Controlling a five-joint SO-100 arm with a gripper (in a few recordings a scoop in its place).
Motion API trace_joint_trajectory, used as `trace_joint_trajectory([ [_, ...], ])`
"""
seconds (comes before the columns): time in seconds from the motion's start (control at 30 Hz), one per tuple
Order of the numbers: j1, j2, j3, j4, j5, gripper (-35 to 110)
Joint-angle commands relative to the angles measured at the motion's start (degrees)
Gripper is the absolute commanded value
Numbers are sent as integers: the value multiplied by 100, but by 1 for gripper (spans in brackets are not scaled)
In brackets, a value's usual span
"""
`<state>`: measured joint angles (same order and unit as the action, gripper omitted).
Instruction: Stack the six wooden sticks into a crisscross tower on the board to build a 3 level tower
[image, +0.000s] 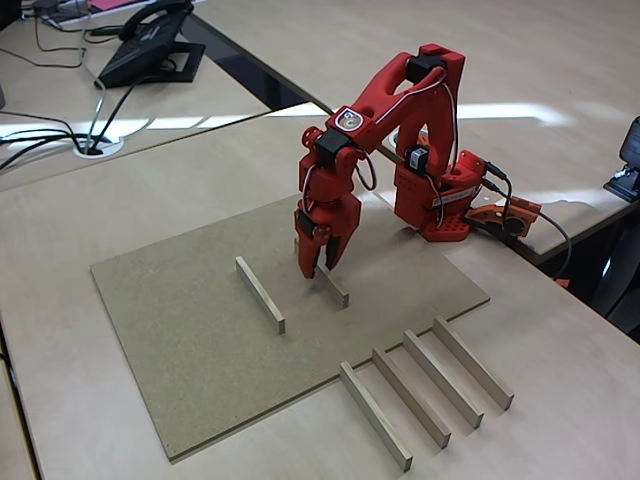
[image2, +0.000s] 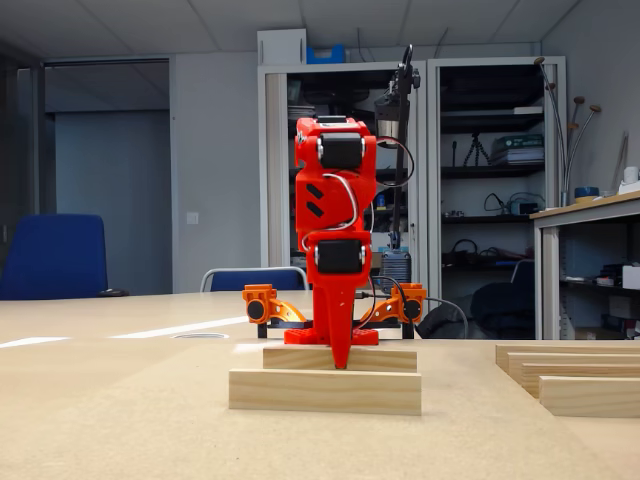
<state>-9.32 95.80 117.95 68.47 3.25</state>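
Two pale wooden sticks lie parallel on the tan board (image: 200, 380): the left stick (image: 260, 293) and the right stick (image: 336, 290). My red gripper (image: 320, 266) points straight down over the middle of the right stick, its fingers slightly apart and straddling it. In the low fixed view the gripper (image2: 340, 358) tip meets the rear stick (image2: 385, 359), behind the front stick (image2: 325, 391), both flat on the board (image2: 120, 420). Several more sticks (image: 425, 388) lie side by side on the desk off the board's right edge, and they also show at the low view's right edge (image2: 585, 385).
The arm's base (image: 440, 205) stands at the board's far right corner with an orange part and a cable beside it. A desk phone (image: 150, 45) and cables sit on the far left table. A gap between desks runs behind the arm.
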Motion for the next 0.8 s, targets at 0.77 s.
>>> trace_joint_trajectory([
  [0.77,-712,1415,-149,1318,1055,32],
])
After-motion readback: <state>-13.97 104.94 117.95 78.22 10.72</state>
